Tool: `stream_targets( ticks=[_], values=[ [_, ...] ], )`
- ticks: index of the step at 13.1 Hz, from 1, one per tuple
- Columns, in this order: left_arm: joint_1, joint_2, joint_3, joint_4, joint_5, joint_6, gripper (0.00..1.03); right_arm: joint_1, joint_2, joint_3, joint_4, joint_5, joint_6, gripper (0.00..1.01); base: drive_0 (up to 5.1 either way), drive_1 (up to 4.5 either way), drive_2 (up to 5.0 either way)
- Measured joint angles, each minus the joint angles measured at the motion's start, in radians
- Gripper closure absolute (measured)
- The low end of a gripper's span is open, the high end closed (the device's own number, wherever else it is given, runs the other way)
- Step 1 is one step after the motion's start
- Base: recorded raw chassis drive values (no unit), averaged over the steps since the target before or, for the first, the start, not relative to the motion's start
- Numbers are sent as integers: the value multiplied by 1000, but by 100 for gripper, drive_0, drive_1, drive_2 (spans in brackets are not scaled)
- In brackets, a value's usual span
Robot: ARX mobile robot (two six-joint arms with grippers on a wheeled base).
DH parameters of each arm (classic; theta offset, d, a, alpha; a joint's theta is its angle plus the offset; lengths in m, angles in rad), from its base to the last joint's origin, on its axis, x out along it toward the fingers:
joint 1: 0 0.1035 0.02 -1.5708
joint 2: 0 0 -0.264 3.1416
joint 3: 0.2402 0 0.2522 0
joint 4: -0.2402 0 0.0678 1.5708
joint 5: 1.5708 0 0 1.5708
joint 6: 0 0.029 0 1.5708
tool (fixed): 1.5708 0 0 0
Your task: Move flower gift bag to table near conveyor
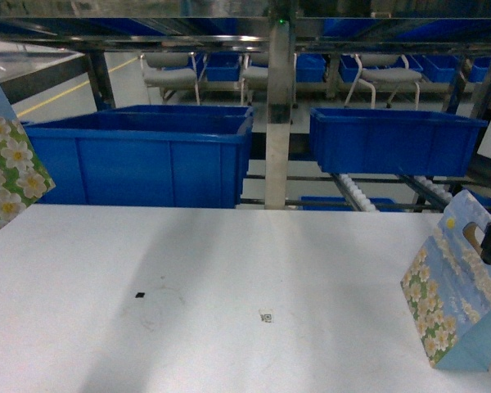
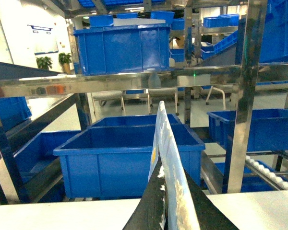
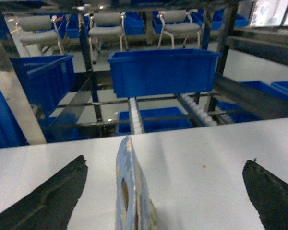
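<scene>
Currently your left gripper (image 2: 169, 211) is clamping a flower gift bag (image 2: 165, 158) before the conveyor (image 2: 134, 81); your right gripper (image 3: 165, 191) is gaping around another bag (image 3: 129, 191).

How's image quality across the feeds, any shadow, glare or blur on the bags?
Head view: a broad shadow band crosses the table. Left wrist view: bag edge washed out, steel conveyor glares. Right wrist view: the near bag and hand fingers are soft.

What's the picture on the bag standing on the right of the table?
White daisy-like flowers with yellow centres on a blue, sky-like background; the gift bag shows best in the head view.
</scene>
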Motion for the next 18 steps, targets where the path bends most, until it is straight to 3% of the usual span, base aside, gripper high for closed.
stream_targets(
  ticks=[1, 3, 5, 7, 9, 10, 18],
  values=[
    [0, 0, 0, 0, 0, 0, 101, 22, -84, -35, 0, 69, -44, 1, 0, 0, 0],
    [0, 0, 0, 0, 0, 0, 101, 82, -265, -142, 2, 232, -150, 3, 0, 0, 0],
    [0, 0, 0, 0, 0, 0, 101, 187, -498, -280, -74, 401, -190, 3, 0, 0, 0],
    [0, 0, 0, 0, 0, 0, 101, 341, -765, -337, -284, 562, -204, 3, 0, 0, 0],
    [0, 0, 0, 0, 0, 0, 101, 549, -1079, -340, -579, 773, -214, 3, 0, 0, 0],
    [0, 0, 0, -1, -1, 0, 101, 568, -1125, -340, -613, 796, -211, 3, 0, 0, 0],
    [0, 0, 0, 0, 0, 0, 101, 566, -1118, -340, -616, 798, -211, 3, 0, 0, 0]
  ],
)
